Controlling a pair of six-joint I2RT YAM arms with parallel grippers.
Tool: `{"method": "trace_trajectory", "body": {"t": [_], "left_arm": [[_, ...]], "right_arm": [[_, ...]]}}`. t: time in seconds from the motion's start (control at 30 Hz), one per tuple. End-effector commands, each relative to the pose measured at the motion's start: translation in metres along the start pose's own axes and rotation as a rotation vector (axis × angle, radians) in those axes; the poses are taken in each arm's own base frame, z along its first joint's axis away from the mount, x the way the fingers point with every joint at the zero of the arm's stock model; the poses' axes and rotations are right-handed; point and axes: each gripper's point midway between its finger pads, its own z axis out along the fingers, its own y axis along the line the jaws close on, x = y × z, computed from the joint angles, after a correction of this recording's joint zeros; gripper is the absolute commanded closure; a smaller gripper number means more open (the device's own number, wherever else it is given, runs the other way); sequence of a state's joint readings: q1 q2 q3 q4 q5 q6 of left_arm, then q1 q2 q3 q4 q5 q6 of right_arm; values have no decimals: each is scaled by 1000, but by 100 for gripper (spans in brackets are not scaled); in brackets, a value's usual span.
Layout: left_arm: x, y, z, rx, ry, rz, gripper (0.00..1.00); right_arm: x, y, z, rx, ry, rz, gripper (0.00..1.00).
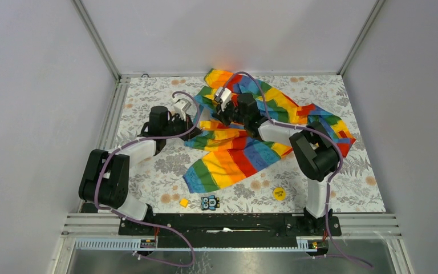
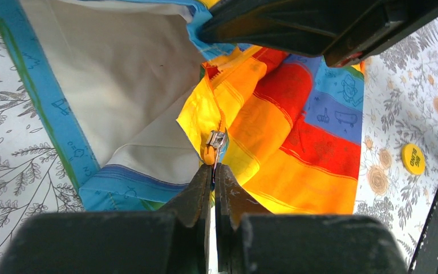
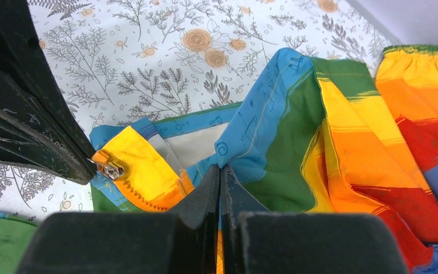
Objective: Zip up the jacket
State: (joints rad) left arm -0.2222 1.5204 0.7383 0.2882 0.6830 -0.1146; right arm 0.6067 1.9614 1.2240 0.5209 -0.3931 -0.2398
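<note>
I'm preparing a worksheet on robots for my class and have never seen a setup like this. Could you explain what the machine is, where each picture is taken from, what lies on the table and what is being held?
The machine is two small robot arms fixed at the near edge of a table with a flowered cover. One picture looks down from above; the other two come from cameras on each wrist, so the dark shapes at the bottom are that arm's own fingers.

On the table lies a rainbow-striped jacket, partly open so its pale lining shows. Near the arms lie a yellow round token, a small yellow cube and a small dark tile.

The left gripper is shut on the zipper pull. The right gripper is shut on the jacket's fabric, close by the zipper.
</note>
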Motion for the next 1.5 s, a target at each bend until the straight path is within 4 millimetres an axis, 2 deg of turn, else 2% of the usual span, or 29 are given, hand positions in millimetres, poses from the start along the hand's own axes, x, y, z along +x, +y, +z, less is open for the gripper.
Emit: {"method": "trace_trajectory", "body": {"t": [0.0,0.17,0.4,0.77,1.17,1.47], "left_arm": [[-26,-14,-3,64,-55,111,100],[-27,-8,-2,32,-47,116,100],[-28,-9,-2,38,-38,110,100],[-24,-11,2,70,-12,89,100],[-15,-15,7,127,27,55,100],[-17,-17,7,139,22,49,100]], "right_arm": [[-61,6,-11,-1,-178,-148,100],[-58,16,-6,31,-159,-212,100],[-55,16,-5,90,-121,-330,100],[-43,34,-7,28,-120,-544,100],[-54,36,-13,45,-181,-543,100],[-47,42,-11,5,-167,-543,100]]}}
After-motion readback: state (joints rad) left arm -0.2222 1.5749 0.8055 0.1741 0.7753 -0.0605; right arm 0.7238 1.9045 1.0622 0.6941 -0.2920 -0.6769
